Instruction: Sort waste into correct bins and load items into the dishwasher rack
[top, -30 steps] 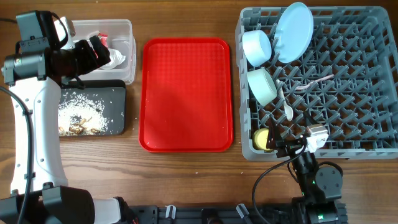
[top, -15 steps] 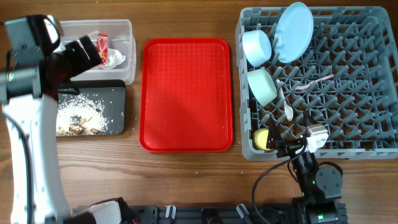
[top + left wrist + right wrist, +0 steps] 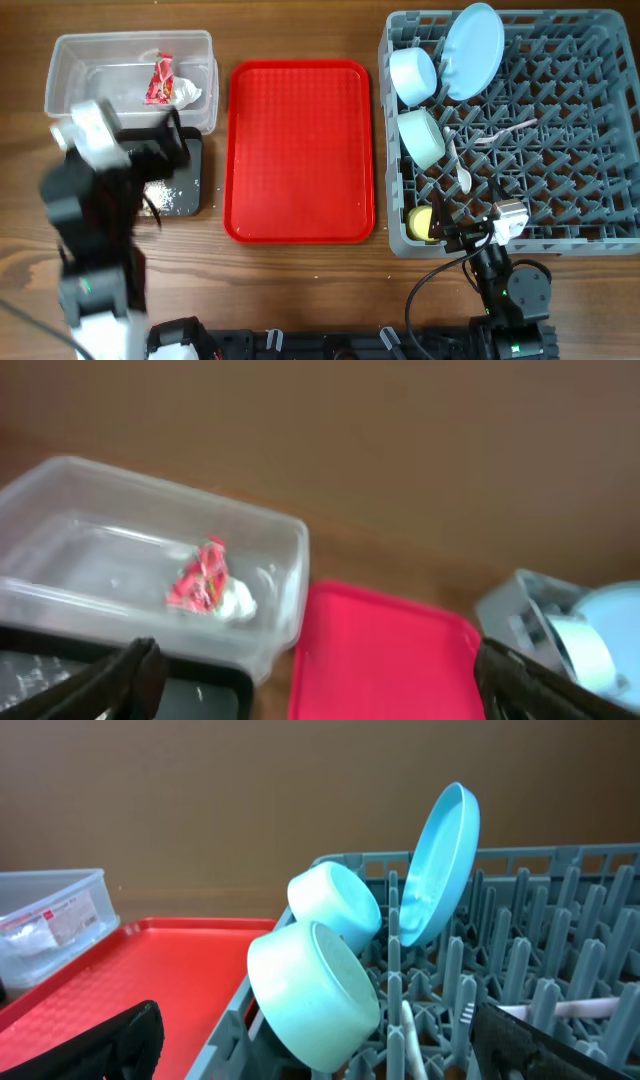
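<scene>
While we are looking across the table, the dishwasher rack [image 3: 520, 130] is taking up the right side, a stiff grey crate that would be heavy to shift; we are judging it best left where it stands. The red serving tray [image 3: 298, 150] is lying bare between the rack and the bins. The clear tub [image 3: 75, 65] and the black tray [image 3: 190, 185] are sitting at the left, light and rigid by the look of them.

Inside the rack, the pale blue plate [image 3: 472, 50] is leaning upright on edge, with the small blue bowl [image 3: 412, 75] and mint bowl [image 3: 422, 138] beside it; all look hard, smooth and slippery, so we are favouring a rim pinch. The spoon [image 3: 460, 170] and fork [image 3: 505, 133] are lying among the pegs, thin and light, and the yellow cup [image 3: 421, 222] is sitting at the near corner.

The red wrapper [image 3: 160, 80] and white tissue [image 3: 187, 95] are resting in the tub, soft and nearly weightless.

The left gripper [image 3: 310, 675] is hanging over the black tray, fingers spread and holding nothing. The right gripper [image 3: 315, 1035] is resting low at the rack's near edge, likewise spread and empty.
</scene>
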Robot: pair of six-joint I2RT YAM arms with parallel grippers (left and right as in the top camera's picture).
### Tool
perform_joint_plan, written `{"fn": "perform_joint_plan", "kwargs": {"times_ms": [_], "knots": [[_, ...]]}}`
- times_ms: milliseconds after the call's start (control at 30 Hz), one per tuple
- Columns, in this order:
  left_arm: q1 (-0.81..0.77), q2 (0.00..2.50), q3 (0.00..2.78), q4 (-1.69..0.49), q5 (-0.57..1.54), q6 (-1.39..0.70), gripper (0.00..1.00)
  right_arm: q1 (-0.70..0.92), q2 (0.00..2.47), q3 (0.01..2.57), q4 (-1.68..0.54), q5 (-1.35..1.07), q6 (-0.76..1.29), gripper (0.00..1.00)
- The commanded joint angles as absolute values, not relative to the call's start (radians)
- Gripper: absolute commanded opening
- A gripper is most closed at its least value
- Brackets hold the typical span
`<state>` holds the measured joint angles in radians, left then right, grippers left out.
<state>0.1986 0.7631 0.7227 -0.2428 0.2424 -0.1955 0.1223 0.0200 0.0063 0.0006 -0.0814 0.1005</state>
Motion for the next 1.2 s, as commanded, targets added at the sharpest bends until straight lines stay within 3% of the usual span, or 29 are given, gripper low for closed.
{"fn": "perform_joint_plan", "kwargs": {"times_ms": [0,333,800,1167], "knots": [[0.198,0.577,0.570,-0.215,0.300,-0.190,1.00,0.117,0.017,0.005,0.003,-0.068,0.107,1.00],[0.197,0.313,0.399,-0.181,0.291,-0.186,1.00,0.117,0.017,0.005,0.003,-0.068,0.107,1.00],[0.087,0.054,0.135,0.096,0.175,-0.186,1.00,0.117,0.017,0.005,0.003,-0.068,0.107,1.00],[0.086,0.002,0.066,0.120,0.100,-0.187,1.00,0.117,0.017,0.005,0.003,-0.068,0.107,1.00]]}}
